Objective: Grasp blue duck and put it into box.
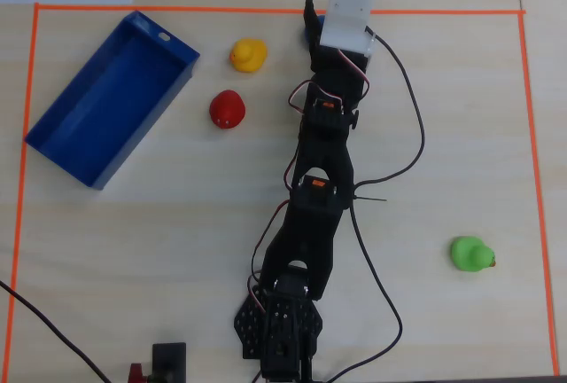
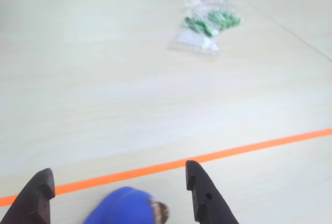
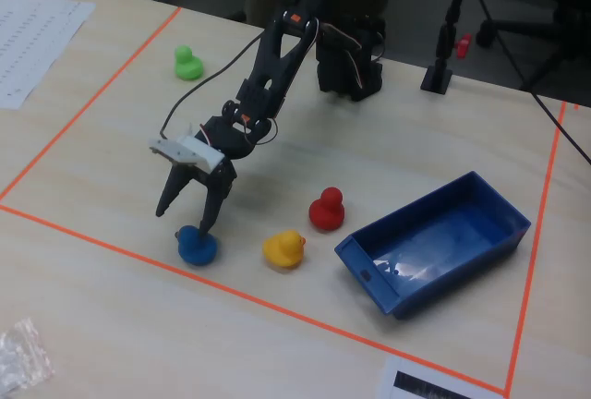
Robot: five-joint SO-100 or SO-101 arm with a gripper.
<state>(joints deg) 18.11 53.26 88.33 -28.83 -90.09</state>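
We're hovering our gripper [image 3: 191, 219] right over the blue duck [image 3: 197, 246] at the left of the fixed view, jaws spread wide and straddling it, nothing pinched yet. In the wrist view the blue duck [image 2: 126, 208] is sitting between the two fingers, just inside the orange tape line [image 2: 218, 156]. Moving right, we're passing the yellow duck [image 3: 283, 249] and the red duck [image 3: 325, 211], then the box [image 3: 506, 209], lying empty. So closing, lifting, carrying and dropping are all left to do.
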